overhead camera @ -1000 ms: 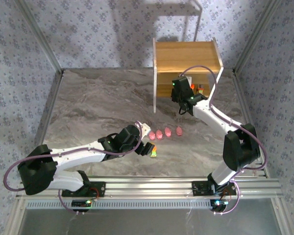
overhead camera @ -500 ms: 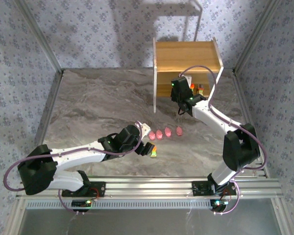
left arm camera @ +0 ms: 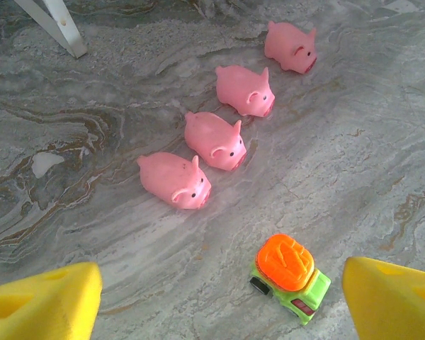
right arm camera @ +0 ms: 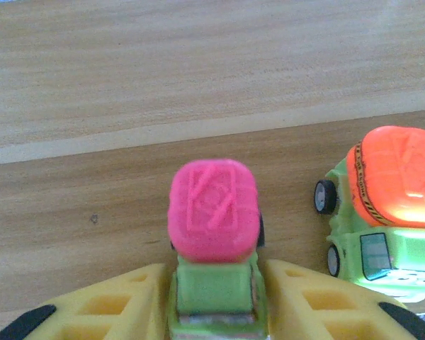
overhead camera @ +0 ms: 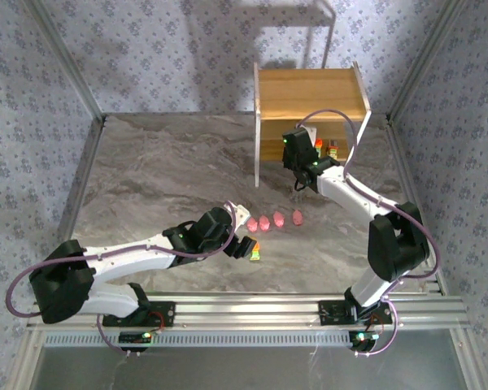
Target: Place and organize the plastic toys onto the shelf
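Four pink pig toys [left arm camera: 214, 139] lie in a row on the table [overhead camera: 273, 219]. An orange-topped green truck [left arm camera: 290, 276] stands nearer, ahead of my left gripper [left arm camera: 223, 312], which is open and holds nothing. My right gripper [right arm camera: 216, 312] reaches into the lower tier of the wooden shelf [overhead camera: 309, 93]. Its fingers [right arm camera: 113, 301] flank a pink-topped green truck [right arm camera: 214, 212] that rests on the lower board [right arm camera: 127, 85], with thin gaps on both sides. A second orange-topped truck [right arm camera: 386, 212] stands just to the right of it.
The shelf's white frame foot [left arm camera: 60, 25] stands on the table beyond the pigs. A shadowed patterned wall [overhead camera: 309, 24] is behind the shelf. Patterned walls and metal rails [overhead camera: 73, 187] enclose the marbled tabletop.
My right gripper's jaws have parted slightly around the pink-topped truck on the lower board. The left arm and the toys on the table have not moved.
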Motion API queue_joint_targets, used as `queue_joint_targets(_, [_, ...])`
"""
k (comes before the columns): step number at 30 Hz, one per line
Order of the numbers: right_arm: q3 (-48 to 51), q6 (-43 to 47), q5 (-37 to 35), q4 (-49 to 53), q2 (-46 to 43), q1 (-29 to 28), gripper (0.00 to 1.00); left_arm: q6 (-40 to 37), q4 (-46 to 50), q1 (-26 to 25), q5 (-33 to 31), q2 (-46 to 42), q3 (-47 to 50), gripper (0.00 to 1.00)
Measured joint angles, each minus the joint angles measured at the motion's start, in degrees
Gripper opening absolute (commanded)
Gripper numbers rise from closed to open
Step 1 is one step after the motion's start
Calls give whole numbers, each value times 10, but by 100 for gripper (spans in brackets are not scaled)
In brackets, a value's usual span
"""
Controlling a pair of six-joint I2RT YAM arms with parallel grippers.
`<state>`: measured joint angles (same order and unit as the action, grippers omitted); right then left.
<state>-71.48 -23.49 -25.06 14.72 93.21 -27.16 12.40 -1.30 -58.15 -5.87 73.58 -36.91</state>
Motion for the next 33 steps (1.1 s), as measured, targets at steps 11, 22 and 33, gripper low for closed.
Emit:
queue_joint_targets(11, [3, 0, 0, 1, -6, -2, 46, 0, 0, 0, 0, 0, 0, 88])
queue_joint_targets(22, [54, -5, -17, 6, -79, -27, 48, 0, 0, 0, -2, 0, 0, 88])
queue_joint_targets(33, [137, -44, -55, 49, -190, -93, 49, 0, 2, 1, -19, 0, 0, 88])
